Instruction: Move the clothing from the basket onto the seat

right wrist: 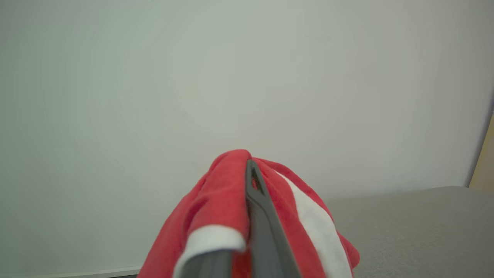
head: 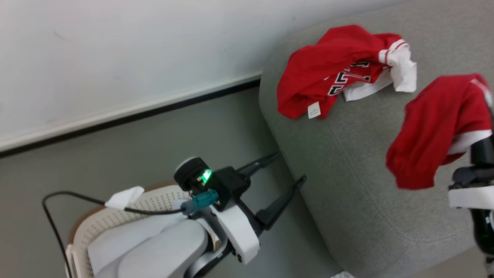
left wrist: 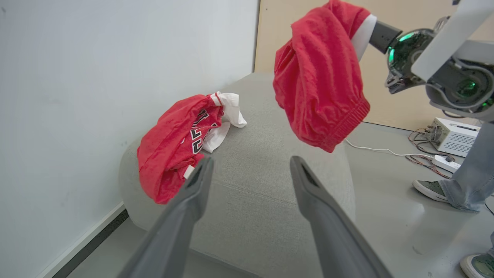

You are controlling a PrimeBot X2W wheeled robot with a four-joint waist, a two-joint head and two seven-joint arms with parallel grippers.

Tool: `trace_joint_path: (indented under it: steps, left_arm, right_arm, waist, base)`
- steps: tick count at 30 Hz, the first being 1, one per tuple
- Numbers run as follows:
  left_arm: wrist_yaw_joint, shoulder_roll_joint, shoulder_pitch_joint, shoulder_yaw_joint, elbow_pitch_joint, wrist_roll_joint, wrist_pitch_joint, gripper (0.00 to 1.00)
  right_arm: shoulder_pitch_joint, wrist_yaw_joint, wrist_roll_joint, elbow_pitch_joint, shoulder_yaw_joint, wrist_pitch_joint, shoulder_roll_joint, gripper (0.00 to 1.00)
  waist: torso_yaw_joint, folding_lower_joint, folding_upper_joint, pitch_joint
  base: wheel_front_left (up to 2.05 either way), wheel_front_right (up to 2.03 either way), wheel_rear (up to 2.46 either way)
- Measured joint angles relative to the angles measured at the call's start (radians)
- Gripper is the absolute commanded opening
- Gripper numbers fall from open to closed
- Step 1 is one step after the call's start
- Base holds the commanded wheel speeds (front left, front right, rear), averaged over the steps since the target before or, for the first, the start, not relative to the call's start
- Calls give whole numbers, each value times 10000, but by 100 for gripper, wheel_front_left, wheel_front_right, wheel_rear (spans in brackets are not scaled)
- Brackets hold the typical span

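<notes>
**One shirt down, one in the air**

From the head view, I count two pieces of the clothing. The lettered garment (head: 339,69) already lies crumpled on the seat (head: 347,173), close to its wall-side edge, with its small white tag turned outward. The second red garment (head: 432,131) hangs above the seat's right side, off the right gripper (head: 480,154), and is not yet touching the fabric. The one basket (head: 115,216) stands on the floor off the seat's left edge. I see no red in it, though the left arm covers much of it. The left gripper (head: 290,166) hovers between basket and seat, fingers spread, holding nothing.

The left wrist view looks between those two parted fingers. The lettered garment droops over the seat's edge beside the wall, and the other piece dangles clear above the cushion. A person's two shoes stand on the floor past the seat's far edge.

In the right wrist view, the right gripper's fingers are pinched together on the red cloth.

I'd judge the task half done: what remains is to lower and release this second piece.
</notes>
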Motion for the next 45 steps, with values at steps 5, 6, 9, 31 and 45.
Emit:
trace_joint_path:
  steps: [5, 6, 9, 31, 45]
  left_arm:
    - [-6, 334, -365, 88, -293, 94, 291, 100]
    - [-6, 387, -433, 119, -374, 104, 332, 100]
    - [-33, 579, -649, 148, -545, 148, 500, 100]
    - [2, 1164, -1466, 380, -1162, 418, 886, 100]
    - [12, 961, -1442, 345, -738, 305, 617, 100]
  right_arm:
    - [-494, 0, -249, 8, -663, 2, -42, 0]
    - [-646, 0, -255, 38, -803, 2, -67, 0]
    - [-1078, 0, -339, 221, -1271, 0, -330, 0]
    - [-3301, 2, -263, 5133, -1816, 713, -2086, 0]
    - [-4088, 2, 1561, 6769, 901, 3296, -3003, 100]
  waist:
    - [225, 0, 0, 715]
    - [279, 0, 0, 875]
    - [451, 1, 0, 1350]
    - [1990, 1, 0, 3824]
    - [2226, 0, 0, 3286]
  base:
    - [0, 0, 0]
    - [0, 0, 0]
    - [0, 0, 0]
    - [0, 0, 0]
    - [0, 0, 0]
